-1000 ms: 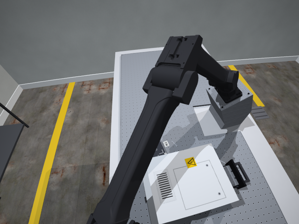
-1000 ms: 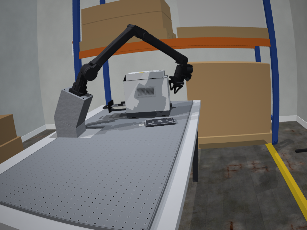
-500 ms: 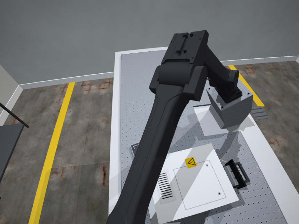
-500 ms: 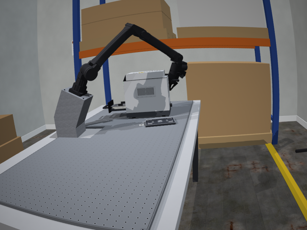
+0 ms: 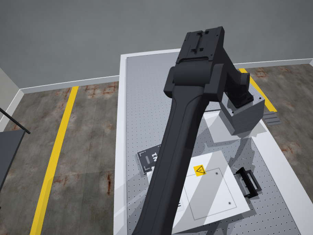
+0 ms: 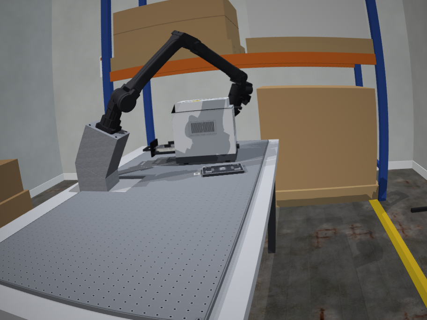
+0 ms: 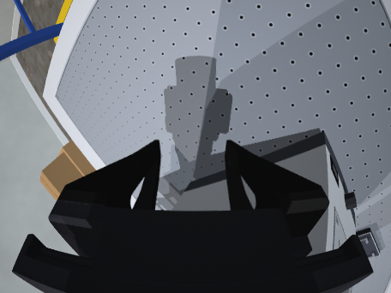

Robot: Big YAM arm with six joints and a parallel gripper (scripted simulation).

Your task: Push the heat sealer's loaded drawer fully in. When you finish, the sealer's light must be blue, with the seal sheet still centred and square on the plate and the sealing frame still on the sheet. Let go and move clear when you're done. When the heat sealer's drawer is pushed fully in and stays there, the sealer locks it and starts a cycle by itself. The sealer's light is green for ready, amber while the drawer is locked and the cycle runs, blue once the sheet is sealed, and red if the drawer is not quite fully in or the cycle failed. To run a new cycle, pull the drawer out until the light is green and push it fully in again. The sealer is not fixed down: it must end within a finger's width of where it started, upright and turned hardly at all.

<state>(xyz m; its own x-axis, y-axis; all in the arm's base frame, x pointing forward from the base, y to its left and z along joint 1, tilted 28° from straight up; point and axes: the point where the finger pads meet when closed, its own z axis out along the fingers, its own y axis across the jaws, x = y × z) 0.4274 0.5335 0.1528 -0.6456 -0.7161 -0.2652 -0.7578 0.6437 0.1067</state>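
Over the perforated desk [image 6: 137, 220], the heat sealer [image 6: 203, 132] stood mid-desk with its drawer [image 5: 248, 182] still protruding, while beyond its far side the gripper [image 7: 191, 170] hung, jaws half open, grasping and touching nothing.

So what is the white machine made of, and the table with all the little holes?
The white heat sealer looks like painted sheet metal or hard plastic: flat, smooth matte panels with sharp edges; which one, I can't tell. The table looks like grey metal, a flat plate with a regular grid of small drilled holes and a pale, smooth border.
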